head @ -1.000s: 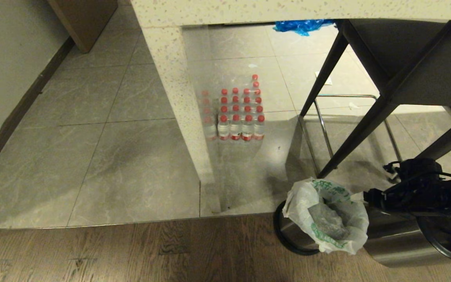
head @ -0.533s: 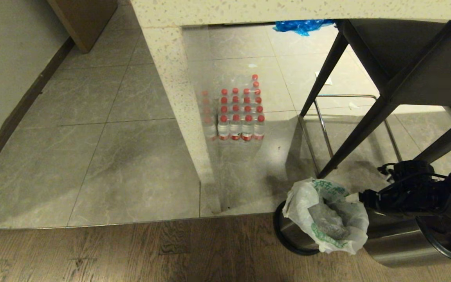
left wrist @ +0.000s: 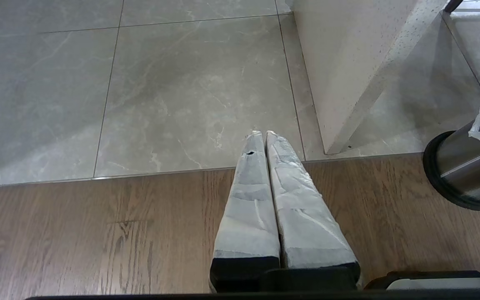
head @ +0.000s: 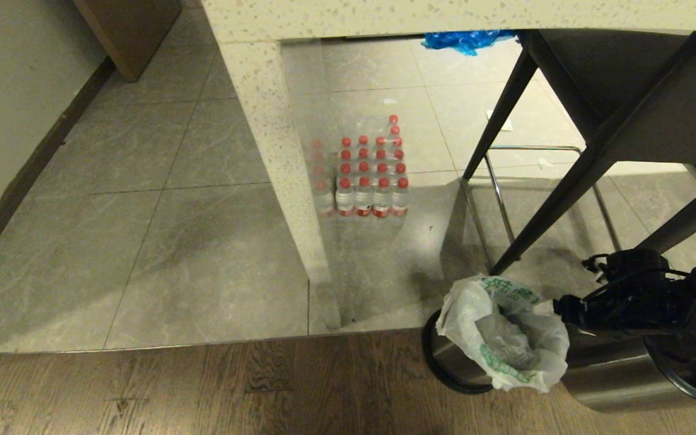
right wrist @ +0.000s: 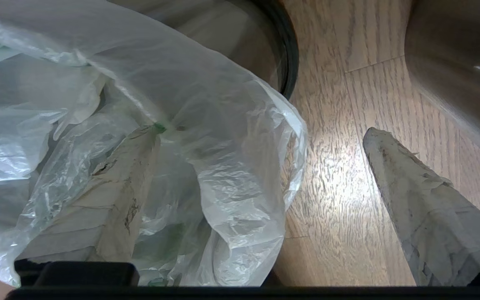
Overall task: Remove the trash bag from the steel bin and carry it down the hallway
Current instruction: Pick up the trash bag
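The trash bag (head: 499, 338), thin white plastic with green print, lines the steel bin (head: 451, 362) on the wood floor at the lower right. My right gripper (head: 559, 307) is at the bag's right rim. In the right wrist view the right gripper (right wrist: 261, 131) is open and straddles the bag (right wrist: 223, 179): one finger (right wrist: 115, 196) shows through the plastic inside, the other finger (right wrist: 423, 200) is outside over the floor. The bin's black rim (right wrist: 288, 54) shows behind. My left gripper (left wrist: 261, 134) is shut and empty, parked over the floor left of the steel bin (left wrist: 465, 171). The hallway tiles (head: 118, 199) run off at the left.
A larger steel bin (head: 626, 380) stands close on the right of the small one. Black stool legs (head: 541, 199) rise just behind. A speckled counter pillar (head: 275, 151) and a pack of red-capped bottles (head: 366, 175) stand on the tiles. A blue bag (head: 463, 39) lies far back.
My right gripper has hardly moved at the bag's right rim, and the plastic there looks the same. The left arm has kept still.
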